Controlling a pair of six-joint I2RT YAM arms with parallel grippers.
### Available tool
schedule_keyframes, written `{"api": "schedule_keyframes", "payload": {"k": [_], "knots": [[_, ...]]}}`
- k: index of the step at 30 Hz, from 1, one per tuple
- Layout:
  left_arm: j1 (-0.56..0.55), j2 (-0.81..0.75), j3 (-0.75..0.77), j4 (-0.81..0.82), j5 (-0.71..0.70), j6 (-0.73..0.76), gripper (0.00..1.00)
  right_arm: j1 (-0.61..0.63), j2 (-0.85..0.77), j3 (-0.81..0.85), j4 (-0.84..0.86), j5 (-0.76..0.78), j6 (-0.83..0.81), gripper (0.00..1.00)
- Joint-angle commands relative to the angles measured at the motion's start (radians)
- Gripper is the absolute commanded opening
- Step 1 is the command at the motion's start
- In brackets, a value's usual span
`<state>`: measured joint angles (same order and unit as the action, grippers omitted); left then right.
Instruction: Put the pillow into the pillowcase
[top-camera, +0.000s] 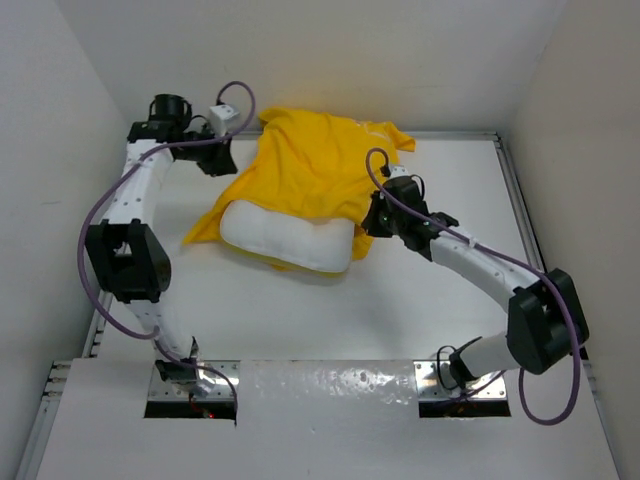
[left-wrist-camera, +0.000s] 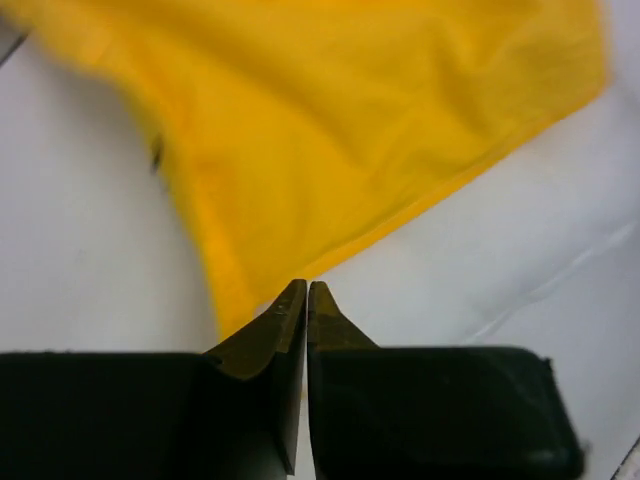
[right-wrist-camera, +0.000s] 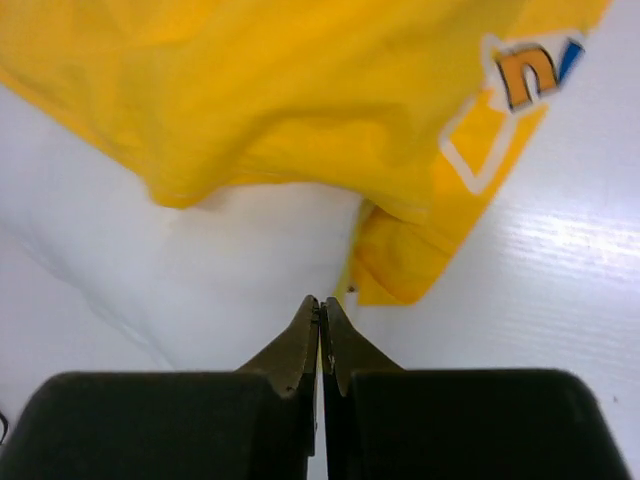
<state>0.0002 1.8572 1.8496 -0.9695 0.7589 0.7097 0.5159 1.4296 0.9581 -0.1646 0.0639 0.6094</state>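
Top external: pillowcase (top-camera: 310, 165) lies rumpled over the far half of the desk (top-camera: 330, 320), draped across the far part of the pillow (top-camera: 290, 240). The pillow is flat near mid-desk, a bit left of centre. Its near long side pokes out white from under the yellow cloth. A yellow flap spills onto the desk past the pillow's left end.

Up the left side runs the left arm (top-camera: 130, 255), ending at the pillowcase's far-left edge. From the right comes the right arm (top-camera: 490, 270), ending at the pillow's right end, where the cloth edge meets the cushion.

Left wrist view: left jaws nearly closed, a slight gap, nothing visible between them. The tips sit at the pillowcase's hem, with bare desk on the left and white pillow on the right.

Right wrist view: right jaws closed tight, nothing seen pinched. White pillow surface sits straight ahead of the tips, with the pillowcase edge hanging over it. Off to the right is a fold of cloth with a white-outlined print and an orange-and-blue letter (right-wrist-camera: 530, 75). A thin yellow strip runs just right of the tips. Can't tell if it touches them.
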Motion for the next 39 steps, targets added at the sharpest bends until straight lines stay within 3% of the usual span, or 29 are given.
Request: {"api": "schedule_keyframes", "payload": {"k": [1, 2, 3, 4, 5, 6, 7, 9, 12, 16, 21, 23, 24, 27, 28, 30, 31, 34, 39], "knots": [[0.098, -0.041, -0.096, 0.074, -0.207, -0.056, 0.04, -0.06, 0.051, -0.074, -0.027, 0.008, 0.114, 0.0], [0.133, -0.035, -0.134, 0.066, -0.243, -0.035, 0.14, -0.073, 0.06, -0.081, -0.024, 0.007, 0.147, 0.0], [0.148, -0.021, -0.156, 0.051, -0.277, 0.017, 0.39, -0.091, 0.081, -0.091, -0.027, 0.01, 0.212, 0.0], [0.161, -0.015, -0.176, 0.046, -0.285, 0.039, 0.52, -0.099, 0.094, -0.091, -0.032, 0.016, 0.245, 0.04], [0.178, -0.007, -0.196, 0.042, -0.29, 0.059, 0.62, -0.1, 0.107, -0.091, -0.044, 0.02, 0.272, 0.27], [0.181, 0.003, -0.229, 0.038, -0.294, 0.074, 0.71, -0.103, 0.121, -0.09, -0.042, 0.017, 0.311, 0.43], [0.184, 0.022, -0.245, 0.032, -0.306, 0.103, 0.73, -0.103, 0.138, -0.087, -0.047, 0.01, 0.334, 0.57], [0.185, 0.037, -0.312, 0.057, -0.322, 0.119, 0.77, -0.102, 0.189, -0.091, -0.033, -0.007, 0.384, 0.65], [0.201, 0.072, -0.378, 0.12, -0.348, 0.105, 0.78, -0.102, 0.242, -0.102, 0.003, -0.022, 0.42, 0.62], [0.242, 0.117, -0.411, 0.103, -0.279, 0.131, 0.78, -0.088, 0.313, -0.098, 0.085, -0.059, 0.434, 0.52], [0.256, 0.111, -0.475, 0.162, -0.271, 0.126, 0.78, -0.04, 0.41, -0.096, 0.127, -0.101, 0.481, 0.6], [0.256, 0.112, -0.504, 0.208, -0.26, 0.1, 0.76, -0.042, 0.436, -0.134, 0.18, -0.134, 0.535, 0.57], [0.256, 0.115, -0.509, 0.218, -0.254, 0.093, 0.74, -0.042, 0.446, -0.137, 0.213, -0.145, 0.547, 0.46], [0.256, 0.135, -0.504, 0.226, -0.207, 0.068, 0.54, -0.045, 0.476, -0.127, 0.214, -0.177, 0.576, 0.2], [0.256, 0.142, -0.495, 0.224, -0.192, 0.066, 0.39, -0.057, 0.47, -0.149, 0.223, -0.177, 0.605, 0.0], [0.259, 0.145, -0.484, 0.224, -0.145, 0.051, 0.2, -0.074, 0.434, -0.211, 0.351, -0.173, 0.631, 0.0], [0.261, 0.145, -0.472, 0.224, -0.132, 0.044, 0.0, -0.082, 0.381, -0.278, 0.4, -0.162, 0.638, 0.0], [0.282, 0.126, -0.445, 0.212, -0.076, 0.036, 0.0, -0.105, 0.258, -0.314, 0.468, -0.119, 0.581, 0.0], [0.339, 0.034, -0.396, 0.18, -0.018, 0.051, 0.0, -0.106, 0.121, -0.251, 0.352, -0.091, 0.382, 0.0]]}}
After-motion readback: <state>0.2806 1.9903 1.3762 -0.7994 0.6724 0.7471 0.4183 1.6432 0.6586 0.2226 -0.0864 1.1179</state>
